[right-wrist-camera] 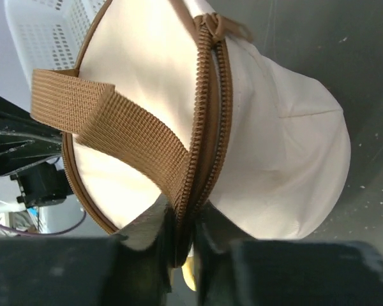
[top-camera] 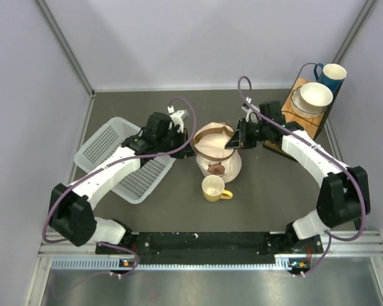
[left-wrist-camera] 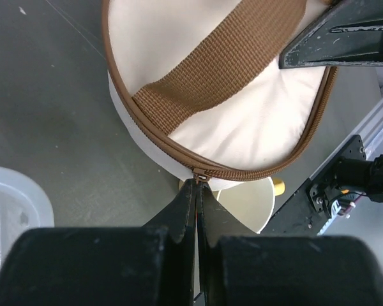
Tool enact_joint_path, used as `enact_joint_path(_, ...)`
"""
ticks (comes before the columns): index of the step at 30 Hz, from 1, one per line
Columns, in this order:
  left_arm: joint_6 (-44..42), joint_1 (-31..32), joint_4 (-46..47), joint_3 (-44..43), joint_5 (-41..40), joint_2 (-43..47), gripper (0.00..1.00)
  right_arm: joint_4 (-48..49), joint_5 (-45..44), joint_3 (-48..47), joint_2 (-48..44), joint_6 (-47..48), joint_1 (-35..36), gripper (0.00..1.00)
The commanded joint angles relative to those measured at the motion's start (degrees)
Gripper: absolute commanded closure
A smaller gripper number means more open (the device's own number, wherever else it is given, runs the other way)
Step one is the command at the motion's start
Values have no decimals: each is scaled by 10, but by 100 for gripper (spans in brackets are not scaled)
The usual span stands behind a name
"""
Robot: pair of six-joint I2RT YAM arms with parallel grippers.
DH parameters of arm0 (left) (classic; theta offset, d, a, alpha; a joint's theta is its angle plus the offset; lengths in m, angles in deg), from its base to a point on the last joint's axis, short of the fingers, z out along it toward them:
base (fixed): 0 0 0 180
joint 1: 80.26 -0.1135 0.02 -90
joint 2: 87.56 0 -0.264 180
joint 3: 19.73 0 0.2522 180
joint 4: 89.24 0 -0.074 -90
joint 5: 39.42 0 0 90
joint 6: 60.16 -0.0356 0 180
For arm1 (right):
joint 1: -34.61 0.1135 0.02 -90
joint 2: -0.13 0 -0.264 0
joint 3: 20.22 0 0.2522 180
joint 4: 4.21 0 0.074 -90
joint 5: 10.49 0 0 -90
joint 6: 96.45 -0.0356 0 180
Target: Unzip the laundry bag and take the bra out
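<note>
The cream laundry bag (top-camera: pixel 218 156) with brown trim stands mid-table, its lid down. My left gripper (top-camera: pixel 186 144) is at its left rim. In the left wrist view, that gripper (left-wrist-camera: pixel 198 182) is shut on the small brown zip pull (left-wrist-camera: pixel 199 173) at the bag's (left-wrist-camera: pixel 242 121) seam. My right gripper (top-camera: pixel 233 141) is at the right rim. In the right wrist view, it (right-wrist-camera: pixel 188 220) is shut on the bag's (right-wrist-camera: pixel 281 146) zip seam, where the brown strap (right-wrist-camera: pixel 115 127) joins. The two rows of teeth look slightly parted there. The bra is hidden.
A yellow mug (top-camera: pixel 214 189) stands just in front of the bag. A white lattice basket (top-camera: pixel 108 150) lies under the left arm. At the back right, a wooden board (top-camera: pixel 300 105) carries a white bowl (top-camera: pixel 315 95) and a blue mug (top-camera: pixel 332 75).
</note>
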Motion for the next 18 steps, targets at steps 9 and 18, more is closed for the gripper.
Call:
enact_joint_path(9, 48, 15, 72, 16, 41, -3, 100, -71, -164, 2, -111, -46, -11, 1)
enact_joint_path(18, 76, 65, 75, 20, 9, -6, 100, 58, -214, 198, -240, -286, 25, 1)
